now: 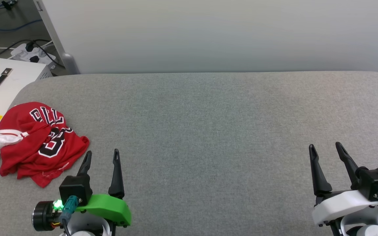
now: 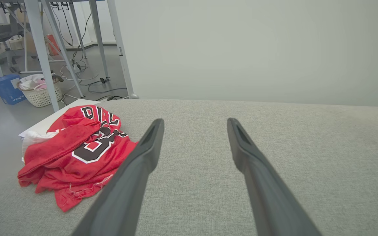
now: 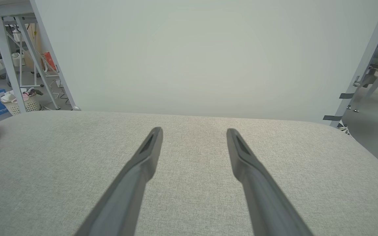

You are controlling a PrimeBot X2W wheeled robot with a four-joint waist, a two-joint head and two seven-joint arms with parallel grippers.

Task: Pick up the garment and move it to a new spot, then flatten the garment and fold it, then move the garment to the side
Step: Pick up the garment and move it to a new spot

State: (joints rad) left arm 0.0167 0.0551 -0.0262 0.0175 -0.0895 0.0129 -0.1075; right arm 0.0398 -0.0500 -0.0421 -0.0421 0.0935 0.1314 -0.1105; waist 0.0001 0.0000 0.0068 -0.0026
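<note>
Crumpled garment (image 1: 41, 141) at the left edge of the worktop (image 1: 208, 131), by the left gripper (image 1: 102, 151); right gripper (image 1: 324, 145) well apart, both jaws spread. Left wrist view catches a basket (image 2: 41, 95).

Bearings were taken from the centre of the table (image 1: 208, 131), head view. The garment (image 1: 34, 141) lay on the table at 8 o'clock, against the left edge. A box (image 1: 2, 82) stood off the table at 10 o'clock, just beside the garment. A power strip (image 1: 31, 54) lay on the floor behind the box. A panel (image 1: 208, 32) stood behind the far edge at 12 o'clock. The left gripper (image 1: 102, 151) was at 7 o'clock, just beside the garment. The right gripper (image 1: 324, 145) was at 4 o'clock, well apart from the garment.
</note>
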